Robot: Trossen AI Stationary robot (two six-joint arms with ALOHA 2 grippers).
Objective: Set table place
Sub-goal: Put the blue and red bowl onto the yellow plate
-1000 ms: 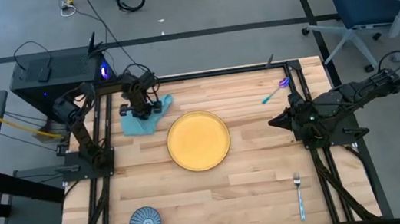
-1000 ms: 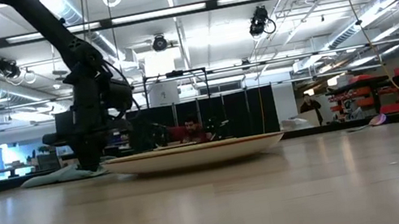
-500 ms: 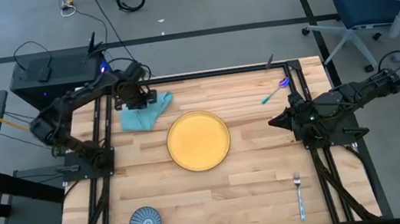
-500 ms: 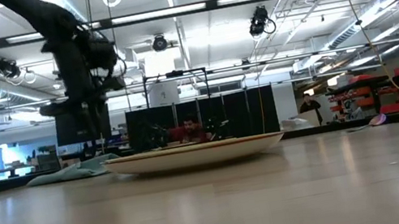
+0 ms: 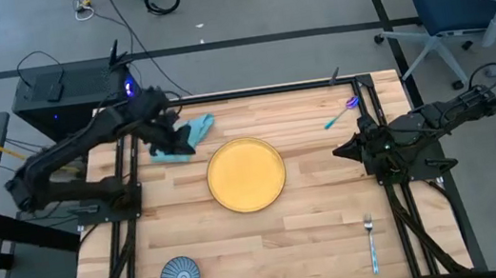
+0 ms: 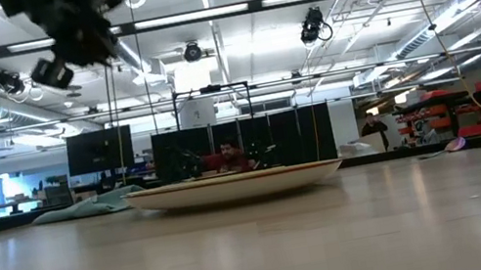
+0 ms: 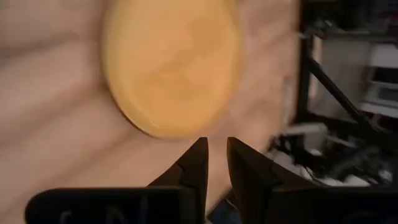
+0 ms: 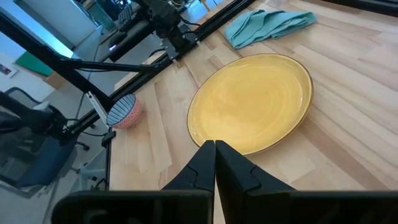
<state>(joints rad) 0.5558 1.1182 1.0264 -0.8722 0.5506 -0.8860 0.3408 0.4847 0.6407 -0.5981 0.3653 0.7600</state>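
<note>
From my station I see the table [image 5: 320, 245], light wooden planks inside a black rail frame, filling the middle of the high view. At its far-left corner my left gripper [image 5: 173, 128] hangs above the crumpled teal cloth [image 5: 191, 132], fingers [image 7: 196, 163] parted by a narrow gap, holding nothing. A patterned bowl [image 5: 181, 276] sits near the front-left edge. The yellow plate [image 5: 246, 174] lies centre. Farther right, a purple-and-blue utensil [image 5: 341, 113] lies by the far edge, my right gripper [image 5: 337, 151] waits pinched together and empty, and a fork [image 5: 371, 243] lies front-right.
</note>
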